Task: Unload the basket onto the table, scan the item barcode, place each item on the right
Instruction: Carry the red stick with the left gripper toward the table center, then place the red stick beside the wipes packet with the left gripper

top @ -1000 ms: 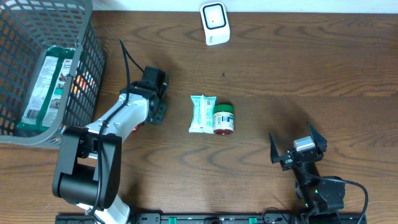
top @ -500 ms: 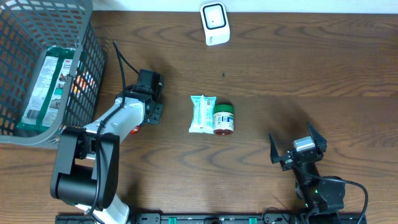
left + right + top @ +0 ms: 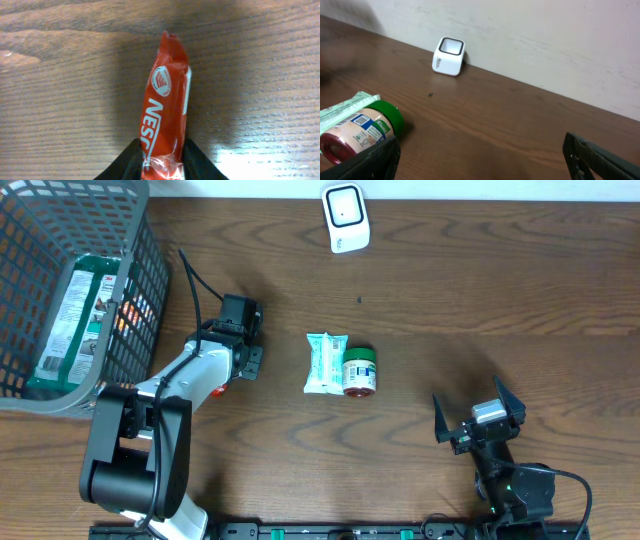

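Observation:
A red Nescafé stick packet point(image 3: 167, 100) lies lengthwise on the wood table, its near end between the jaws of my left gripper point(image 3: 162, 156), which is still closing on it. From overhead the left gripper point(image 3: 243, 340) points down at the table and hides the packet. The white barcode scanner point(image 3: 345, 218) stands at the table's far edge, also in the right wrist view as the scanner point(image 3: 449, 56). My right gripper point(image 3: 478, 425) rests open and empty near the front right.
A green-lidded jar point(image 3: 359, 372) lies on its side against a pale green packet point(image 3: 325, 363) at mid-table. A grey wire basket point(image 3: 140, 270) at the far left holds a green box point(image 3: 75, 315).
My left gripper has shifted slightly left and away from the jar, and its jaws have narrowed around the red packet. The right arm has not moved.

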You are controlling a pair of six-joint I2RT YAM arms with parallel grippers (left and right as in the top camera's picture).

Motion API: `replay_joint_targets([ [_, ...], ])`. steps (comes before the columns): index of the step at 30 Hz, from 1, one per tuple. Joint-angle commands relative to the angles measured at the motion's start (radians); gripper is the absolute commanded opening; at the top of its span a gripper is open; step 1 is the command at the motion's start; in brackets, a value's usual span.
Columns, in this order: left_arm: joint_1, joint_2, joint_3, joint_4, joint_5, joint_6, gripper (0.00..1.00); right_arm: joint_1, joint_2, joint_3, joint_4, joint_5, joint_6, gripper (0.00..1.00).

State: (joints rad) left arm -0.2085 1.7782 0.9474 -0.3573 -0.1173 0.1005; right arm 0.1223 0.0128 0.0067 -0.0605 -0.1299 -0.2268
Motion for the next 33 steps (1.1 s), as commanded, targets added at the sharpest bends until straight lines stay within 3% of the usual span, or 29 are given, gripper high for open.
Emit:
replay_joint_targets([
  [1,0.003,0.030,-0.039,-0.014,0.009,-0.008,0.24,0.016,-0.002,-0.001,-0.004,0.006,0.013,0.99],
  [7,0.003,0.027,-0.034,-0.003,0.009,-0.014,0.11,0.016,-0.002,-0.001,-0.004,0.006,0.013,0.99],
  [11,0.003,-0.020,-0.003,-0.006,0.035,-0.126,0.07,0.016,-0.002,-0.001,-0.004,0.006,0.013,0.99],
  [21,0.022,-0.094,0.012,0.008,0.691,-0.324,0.07,0.016,-0.002,-0.001,-0.004,0.006,0.013,0.99],
  [27,0.016,0.015,0.011,0.019,0.845,-0.324,0.07,0.016,-0.002,-0.001,-0.004,0.006,0.013,0.99],
  [33,0.027,0.128,0.011,0.172,1.151,-0.325,0.08,0.016,-0.002,-0.001,-0.004,0.006,0.013,0.99],
])
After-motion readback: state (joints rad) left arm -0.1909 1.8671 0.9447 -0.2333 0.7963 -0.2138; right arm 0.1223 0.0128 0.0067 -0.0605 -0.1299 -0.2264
